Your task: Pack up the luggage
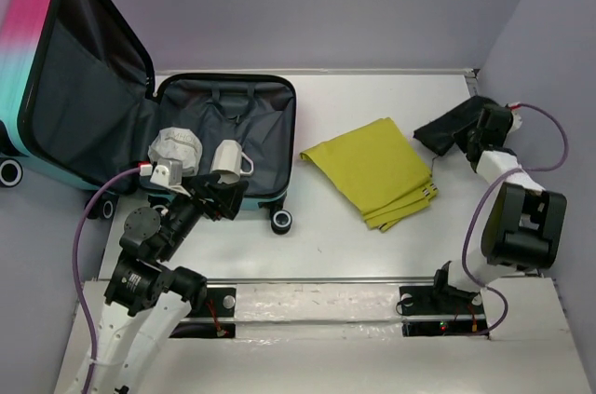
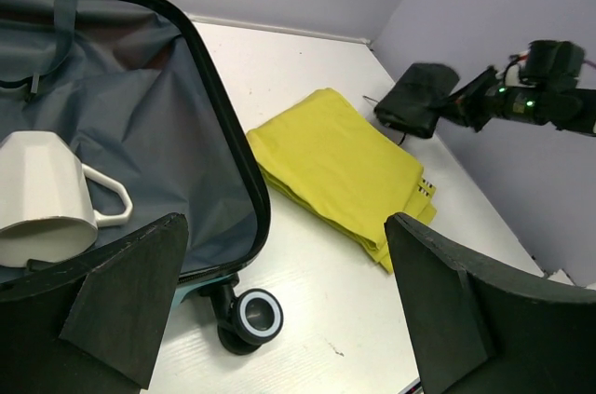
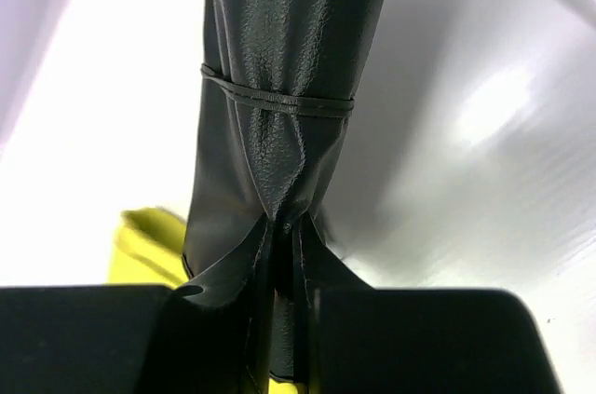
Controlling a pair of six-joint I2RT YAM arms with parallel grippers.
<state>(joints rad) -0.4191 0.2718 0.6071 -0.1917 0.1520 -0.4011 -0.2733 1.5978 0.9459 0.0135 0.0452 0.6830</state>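
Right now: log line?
luggage open, mug inside | left gripper open, empty | right gripper shut on black pouch | yellow cloth on table

Left arm (image 1: pixel 154 240) reaching forward, left hand (image 2: pixel 287 231) spread wide — right arm (image 1: pixel 520 222) extended, right hand (image 3: pixel 279 299) clamped on black pouch (image 3: pixel 275 59).

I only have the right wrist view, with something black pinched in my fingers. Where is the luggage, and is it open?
Observer: The luggage lies open on the table's left side, lid standing upright.
Operator: Anything packed yet?
Observer: A white mug and a pale crumpled item rest on its lining.
Operator: Where is the left arm?
Observer: The left gripper hangs open at the luggage's near edge, beside the mug.
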